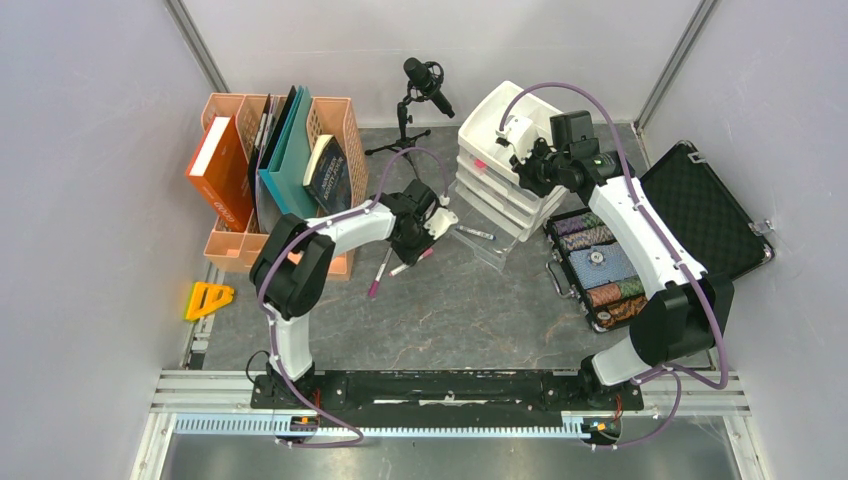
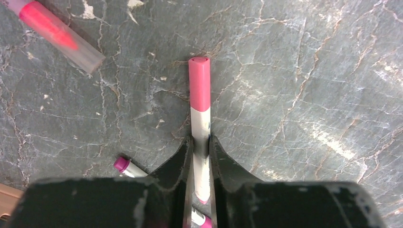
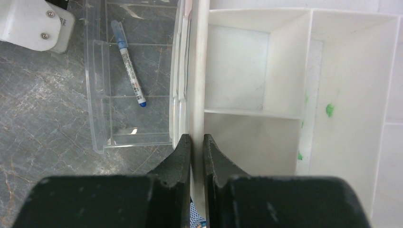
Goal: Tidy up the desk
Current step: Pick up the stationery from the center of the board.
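The dark stone-patterned desk [image 1: 440, 310] holds loose markers. My left gripper [image 1: 428, 226] is shut on a white marker with a pink cap [image 2: 199, 90], held just above the desk [image 2: 309, 95]; its jaws [image 2: 200, 145] pinch the white barrel. A purple-capped marker [image 2: 122, 165] and a pink highlighter [image 2: 52, 31] lie beside it. My right gripper [image 1: 522, 160] is shut on the side wall of the white divided tray [image 3: 237, 95] on top of the drawer unit [image 1: 500, 180], its jaws [image 3: 197, 142] on either side of the wall. A clear drawer [image 3: 97, 71] holds a blue pen [image 3: 128, 64].
An orange file rack with books [image 1: 270, 170] stands at the back left. A microphone on a tripod [image 1: 425, 85] is to the left of the drawers. An open black case with poker chips [image 1: 600, 265] lies at the right. A yellow object [image 1: 208, 298] sits at the left edge.
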Robot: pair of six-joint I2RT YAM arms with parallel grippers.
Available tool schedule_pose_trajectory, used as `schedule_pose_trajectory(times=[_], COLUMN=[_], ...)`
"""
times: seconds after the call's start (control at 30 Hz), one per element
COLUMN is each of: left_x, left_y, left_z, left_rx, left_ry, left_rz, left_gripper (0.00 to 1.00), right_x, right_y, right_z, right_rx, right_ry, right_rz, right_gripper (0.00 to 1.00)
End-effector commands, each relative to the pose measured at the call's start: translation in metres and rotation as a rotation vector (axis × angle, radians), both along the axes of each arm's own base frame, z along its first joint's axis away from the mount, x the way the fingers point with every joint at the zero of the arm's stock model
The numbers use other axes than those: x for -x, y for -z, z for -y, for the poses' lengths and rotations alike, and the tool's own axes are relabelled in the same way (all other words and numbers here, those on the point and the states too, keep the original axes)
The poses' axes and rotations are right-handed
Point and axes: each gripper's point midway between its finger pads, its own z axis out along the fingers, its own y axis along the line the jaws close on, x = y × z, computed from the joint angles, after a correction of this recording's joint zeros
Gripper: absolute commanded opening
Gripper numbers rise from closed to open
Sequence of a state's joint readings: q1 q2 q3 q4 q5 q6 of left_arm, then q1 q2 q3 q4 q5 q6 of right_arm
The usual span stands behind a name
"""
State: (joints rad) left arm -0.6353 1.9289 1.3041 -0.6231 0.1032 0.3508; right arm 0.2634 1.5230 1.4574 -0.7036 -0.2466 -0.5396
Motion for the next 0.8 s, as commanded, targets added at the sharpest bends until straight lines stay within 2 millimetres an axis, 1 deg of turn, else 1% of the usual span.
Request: schedule_pose_trajectory(times=[0.0,0.1,0.17,0.27,0.37,0.47,0.57,0.67,0.73,0.77], left_x=[0.009,0.011,0.015,0.016,0.011,0.003,-0.012,-0.031,-0.039,-0.043], left_y=[-0.017,-0.040,-0.060,-0.090,-0.118,-0.141,-0.163,-0.174,-0.176,-0.173], left_z=[0.011,0.016,0.023,0.030,0.040,0.055,0.073,0.092,0.105,0.110], left_rx=[0.027,0.044,0.062,0.067,0.058,0.046,0.022,-0.040,-0.082,-0.114], left_ry=[0.069,0.101,0.141,0.210,0.303,0.407,0.526,0.632,0.721,0.765], left_rz=[0.008,0.032,0.059,0.132,0.244,0.344,0.458,0.554,0.603,0.625], left_gripper=[0.12,0.06,0.03,0.02,0.02,0.02,0.02,0.04,0.04,0.04], right_x=[0.014,0.014,0.014,0.013,0.013,0.012,0.012,0.013,0.013,0.013], right_y=[0.019,0.019,0.019,0.020,0.019,0.019,0.019,0.020,0.020,0.020], right_z=[0.023,0.023,0.024,0.023,0.022,0.021,0.020,0.021,0.021,0.021], right_rx=[0.087,0.087,0.087,0.087,0.082,0.080,0.076,0.077,0.079,0.080], right_ry=[0.038,0.038,0.038,0.037,0.034,0.031,0.029,0.029,0.030,0.029], right_rz=[-0.066,-0.066,-0.065,-0.064,-0.062,-0.062,-0.063,-0.065,-0.064,-0.064], right_gripper=[0.00,0.00,0.00,0.00,0.00,0.00,0.00,0.00,0.00,0.00])
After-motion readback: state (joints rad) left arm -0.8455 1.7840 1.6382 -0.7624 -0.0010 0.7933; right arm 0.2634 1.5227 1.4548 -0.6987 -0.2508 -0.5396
